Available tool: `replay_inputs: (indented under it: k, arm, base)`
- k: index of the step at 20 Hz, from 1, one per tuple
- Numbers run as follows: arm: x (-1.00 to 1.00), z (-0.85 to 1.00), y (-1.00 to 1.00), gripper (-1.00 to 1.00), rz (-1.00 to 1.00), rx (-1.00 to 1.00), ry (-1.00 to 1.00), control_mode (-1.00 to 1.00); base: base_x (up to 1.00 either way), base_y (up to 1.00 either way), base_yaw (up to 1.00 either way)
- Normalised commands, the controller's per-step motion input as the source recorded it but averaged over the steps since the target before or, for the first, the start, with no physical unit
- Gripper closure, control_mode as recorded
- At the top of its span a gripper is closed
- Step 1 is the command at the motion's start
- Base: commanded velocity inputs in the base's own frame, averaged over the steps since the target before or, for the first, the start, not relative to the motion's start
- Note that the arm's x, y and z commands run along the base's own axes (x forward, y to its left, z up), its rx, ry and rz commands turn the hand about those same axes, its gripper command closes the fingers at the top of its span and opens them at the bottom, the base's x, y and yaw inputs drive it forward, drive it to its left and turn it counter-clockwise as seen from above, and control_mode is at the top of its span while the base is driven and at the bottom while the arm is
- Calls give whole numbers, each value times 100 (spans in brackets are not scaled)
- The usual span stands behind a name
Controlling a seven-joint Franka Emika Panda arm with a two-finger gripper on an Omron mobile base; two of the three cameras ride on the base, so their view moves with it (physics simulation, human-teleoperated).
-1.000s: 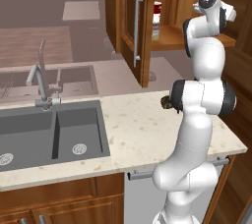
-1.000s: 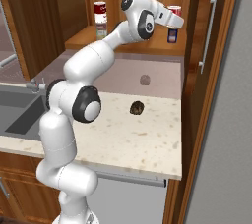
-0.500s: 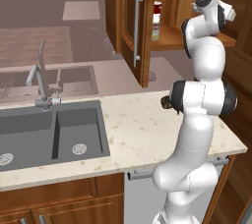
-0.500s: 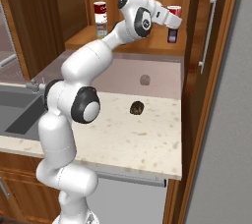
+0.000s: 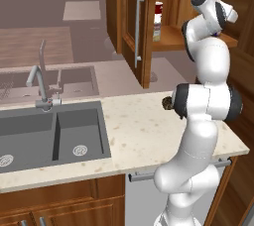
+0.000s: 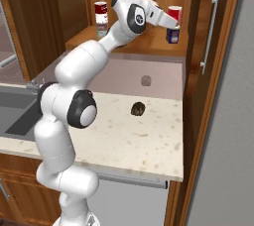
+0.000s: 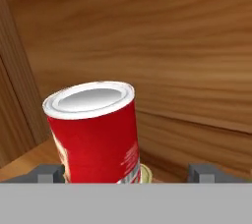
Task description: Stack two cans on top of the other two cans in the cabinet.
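In the left base view, the cabinet (image 5: 144, 27) is seen behind the stone counter (image 5: 144, 131), its door open. On its shelf, a red can (image 5: 158, 10) is stacked upright on the cream can (image 5: 157, 29), just right of the door's silver bar handle (image 5: 137, 27). The sink (image 5: 49, 131) is set in the counter, well to the left of the cabinet.

In the right base view, the same stacked pair is seen at the left part of the cabinet shelf (image 6: 144, 46). At the right part, a second red can (image 6: 174, 14) is seen on top of the dark-blue can (image 6: 172, 35), and the gripper (image 6: 171, 21) is placed at it. A small dark object (image 6: 137, 109) lies on the counter below the cabinet.

In the hand view, the second red can is seen upright between the two finger tips (image 7: 49, 173), against the cabinet's right side wall. The fingers are spread, and a gap is visible between the right tip and the can.
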Motion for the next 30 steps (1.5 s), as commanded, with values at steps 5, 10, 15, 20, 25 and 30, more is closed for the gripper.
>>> replay_inputs:
  k: [5,10,15,20,25,30]
  arm:
    - [-14,-8,18,-100,-7,0,0,-100]
    - [-3,-6,18,-100,-1,0,0,-100]
    - [-16,-2,22,-100,0,1,0,-100]
    - [-39,0,19,-100,12,8,2,-100]
    - [-47,-3,23,-100,39,9,3,-100]
    - [-48,-9,33,-100,56,3,0,-100]
  base:
    - [0,0,0]
    - [0,0,0]
    - [0,0,0]
    - [0,0,0]
    - [0,0,0]
    - [0,0,0]
